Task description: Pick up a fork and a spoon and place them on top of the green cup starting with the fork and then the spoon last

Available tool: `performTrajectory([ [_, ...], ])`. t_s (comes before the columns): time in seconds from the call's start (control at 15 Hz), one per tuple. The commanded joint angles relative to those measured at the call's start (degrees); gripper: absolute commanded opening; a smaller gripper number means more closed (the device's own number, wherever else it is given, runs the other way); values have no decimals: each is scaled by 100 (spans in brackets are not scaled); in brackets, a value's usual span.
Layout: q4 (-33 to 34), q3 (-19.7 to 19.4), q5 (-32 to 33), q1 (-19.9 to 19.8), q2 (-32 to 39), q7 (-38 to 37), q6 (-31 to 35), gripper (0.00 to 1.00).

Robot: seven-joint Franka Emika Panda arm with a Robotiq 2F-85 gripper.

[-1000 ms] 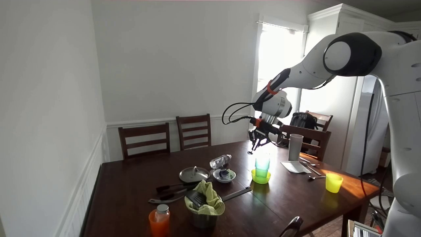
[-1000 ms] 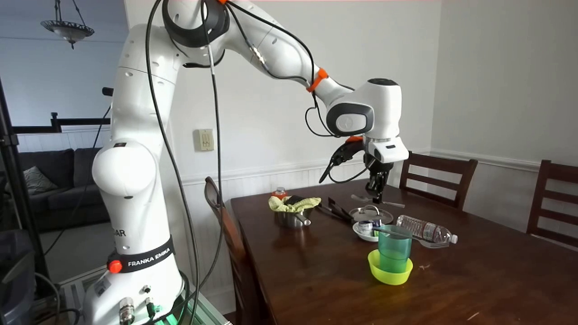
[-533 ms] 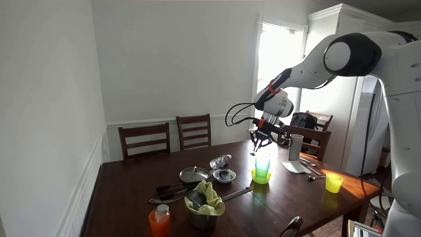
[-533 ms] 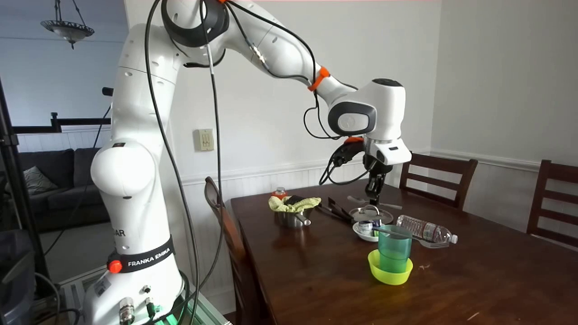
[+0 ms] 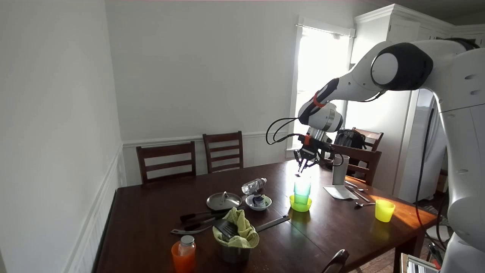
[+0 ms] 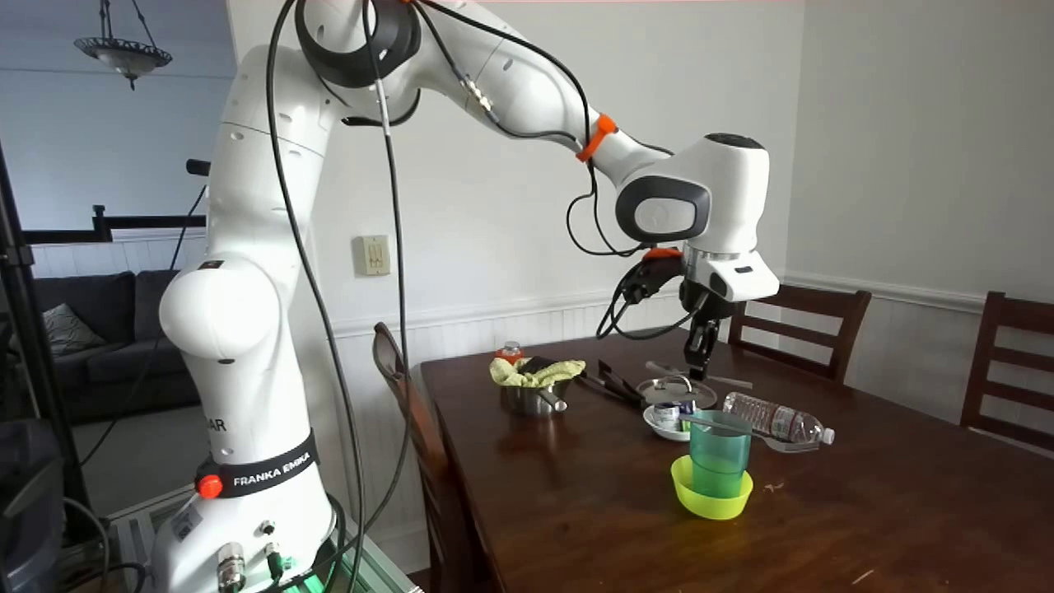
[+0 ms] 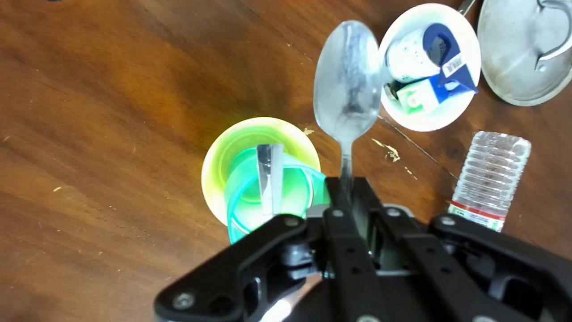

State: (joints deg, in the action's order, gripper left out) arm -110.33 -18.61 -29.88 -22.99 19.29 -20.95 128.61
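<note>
Gripper (image 7: 348, 184) and spoon (image 7: 347, 80) shifted rightward in both exterior views since the earlier frame; jaws still closed on the spoon's handle; at left in the wrist view, green cup (image 7: 294, 192) stands in the lime bowl (image 7: 218, 163), fork (image 7: 271, 179) lying across the cup's rim

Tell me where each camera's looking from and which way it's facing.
Wrist view: mounted behind the gripper, facing down at the table and green cup; only the gripper shows, holding the spoon.
In an exterior view: above table height, facing over the pot toward chairs and a window; arm and gripper show.
In an exterior view: above table height, facing past the green cup toward the pot and a wall; base, arm and gripper show.
Shared: both exterior views show the green cup, pot, arm and gripper.
</note>
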Motion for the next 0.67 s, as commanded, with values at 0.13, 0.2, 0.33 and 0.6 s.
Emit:
performTrajectory([
  [0.13, 538, -23, 223, -139, 484, 16, -283, 2],
  [0.2, 598, -19, 243, -150, 544, 10, -295, 2],
  [0.33, 711, -13, 317, -163, 672, 20, -344, 2],
  [0.6, 875, -2, 423, -181, 863, 11, -406, 2],
])
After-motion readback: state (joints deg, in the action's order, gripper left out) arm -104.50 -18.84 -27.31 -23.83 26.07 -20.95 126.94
